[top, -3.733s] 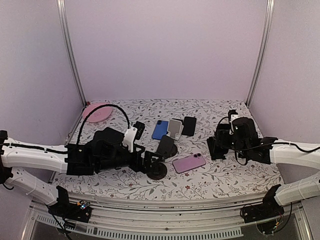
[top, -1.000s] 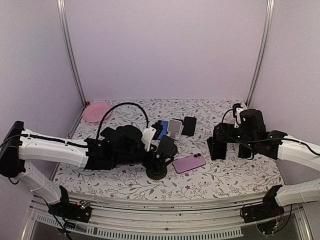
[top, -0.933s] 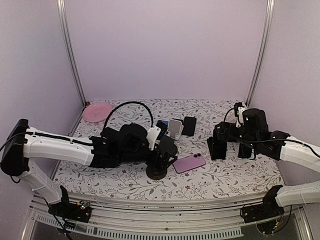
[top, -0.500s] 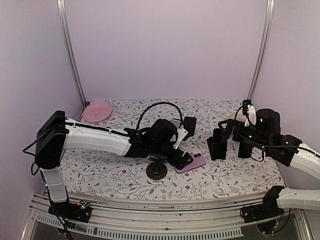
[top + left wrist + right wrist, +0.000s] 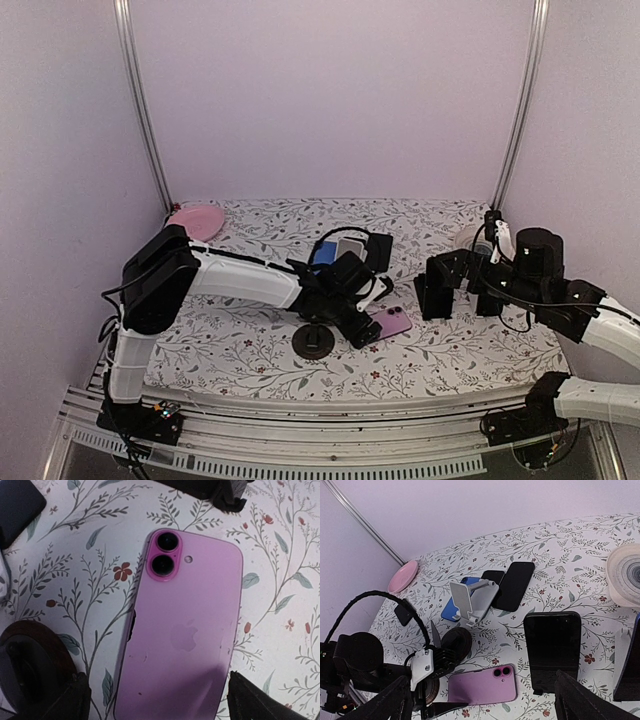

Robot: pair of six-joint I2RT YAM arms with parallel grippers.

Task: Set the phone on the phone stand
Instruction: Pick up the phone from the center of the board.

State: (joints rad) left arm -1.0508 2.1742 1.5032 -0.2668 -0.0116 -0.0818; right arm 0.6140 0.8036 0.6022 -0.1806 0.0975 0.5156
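Compared with about half a second back, the left arm has swung its elbow in toward the middle and stretched out low. Its end effector [image 5: 157, 690] is now parked right over the pink phone [image 5: 182, 640]. The right arm has pulled back a touch toward its own side. The phone itself is pretty much where it was.

The table [image 5: 450, 350] has a white cloth on it, printed with thin grey-green vines and little red flowers.

The left arm runs from the near-left corner, white shell links and then a black wrist, nearly flat across the table to the centre. Its jaws are spread wide, with one black fingertip [image 5: 55, 700] on either side of the phone's near end, not clamped on it.

The right arm is folded back on itself on the right with its wrist raised. The right end effector [image 5: 482, 677] is spread wide too, with nothing in it.

The phone lies flat on the table, back up. It's matte pink with rounded corners, a few scuffs, and two stacked lenses in a glossy pill-shaped bump. It's just beside the round-based black stand [image 5: 318, 340], not on it.

Further back are a grey folding stand [image 5: 350, 248], a blue phone [image 5: 322, 252] and a black phone [image 5: 378, 250]. A glossy pink plate [image 5: 197, 220] sits in the far-left corner.
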